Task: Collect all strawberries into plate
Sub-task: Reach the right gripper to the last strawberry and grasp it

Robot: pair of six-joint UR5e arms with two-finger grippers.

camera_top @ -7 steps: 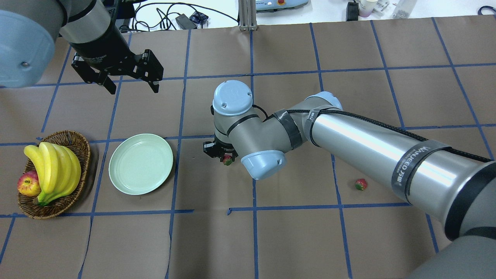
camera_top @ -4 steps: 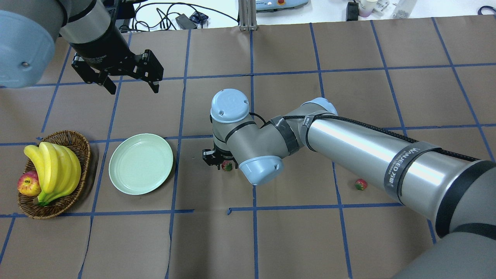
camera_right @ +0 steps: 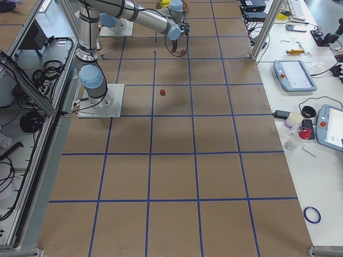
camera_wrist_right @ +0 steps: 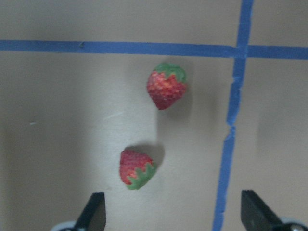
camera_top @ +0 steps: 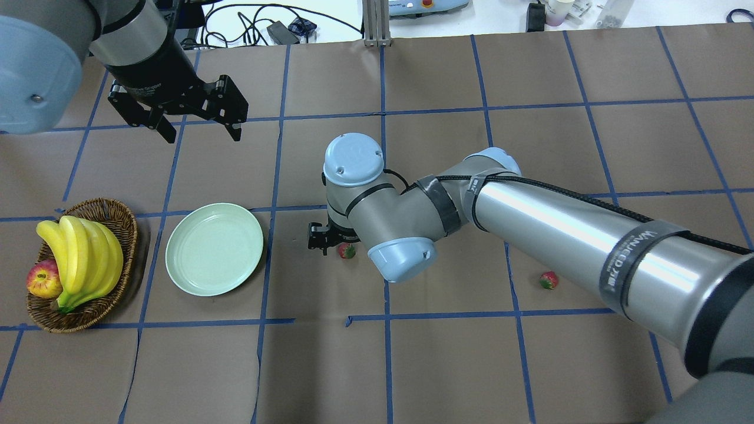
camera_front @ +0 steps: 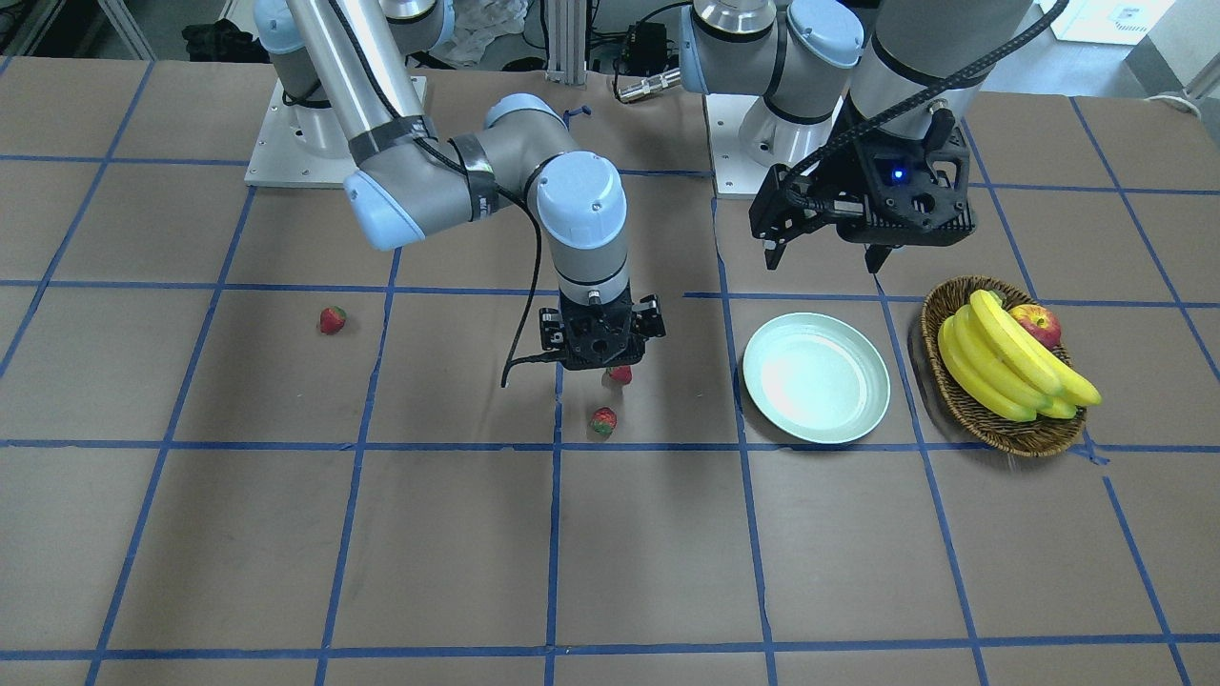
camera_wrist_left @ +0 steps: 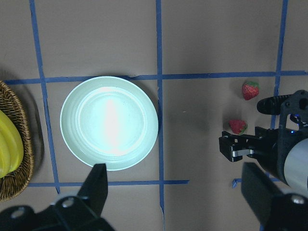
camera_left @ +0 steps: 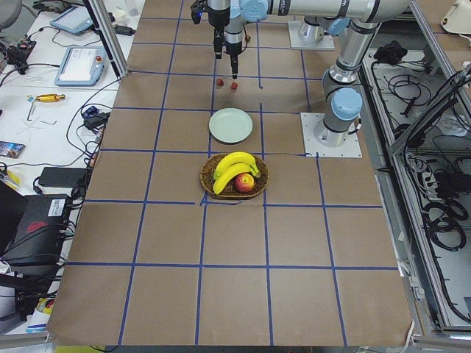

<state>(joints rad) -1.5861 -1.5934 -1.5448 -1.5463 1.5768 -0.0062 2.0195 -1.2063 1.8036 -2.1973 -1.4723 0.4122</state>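
Strawberries (camera_wrist_right: 166, 89) lie tip toward tip, caps outward.

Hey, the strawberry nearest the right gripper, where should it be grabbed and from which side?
Pinch the red body of the nearest strawberry across its middle, coming straight down with the open right gripper. It lies on its side with the green cap at one end, so avoid the leaves. The second strawberry lies apart, leaving finger room.
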